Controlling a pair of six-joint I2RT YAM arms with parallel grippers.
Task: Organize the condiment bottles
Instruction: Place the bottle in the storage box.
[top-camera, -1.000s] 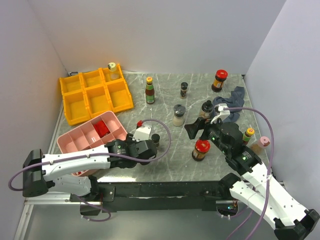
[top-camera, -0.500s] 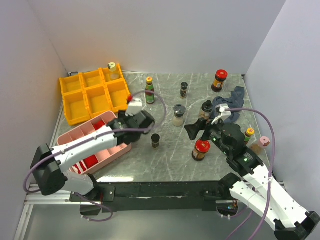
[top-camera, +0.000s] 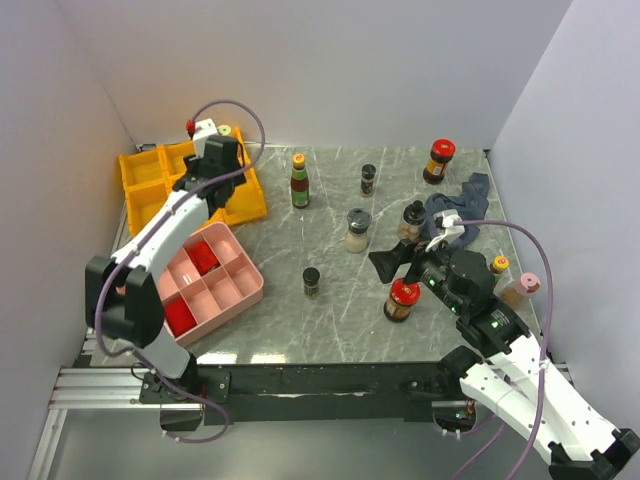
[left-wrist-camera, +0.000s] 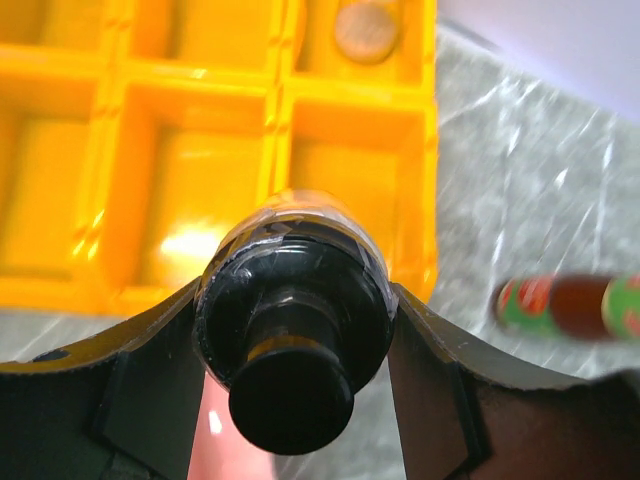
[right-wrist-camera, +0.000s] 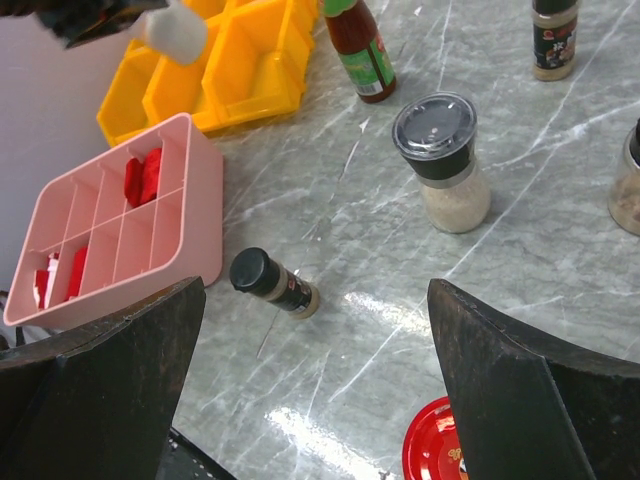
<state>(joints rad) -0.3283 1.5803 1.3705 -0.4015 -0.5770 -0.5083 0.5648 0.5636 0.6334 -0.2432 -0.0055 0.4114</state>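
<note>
One black-capped jar is clamped between the two fingers of the left gripper, its cap turned toward the wrist camera. It hangs above the yellow tray in the upper left of the overhead view, over a divider between bins, and I cannot tell which bin lies under it. The bin at the tray's far right corner holds a pale-capped bottle. Below the yellow tray, the pink tray lies at an angle, with red blocks in several of its compartments.

The left arm reaches from its base at the lower left up across the pink tray — clearly bent at the elbow — with the wrist bent over the yellow tray. The right gripper hangs right of centre with its jaws spread wide and nothing between them. It is just up-left of a red-lidded jar in the frame and not touching it. In the right wrist view, a small dark-capped jar stands on the marble between the pink tray and a clear-lidded shaker. A green-labelled bottle stands toward the top centre, and a second red-lidded jar stands in the upper right beside the dark cloth.
</note>
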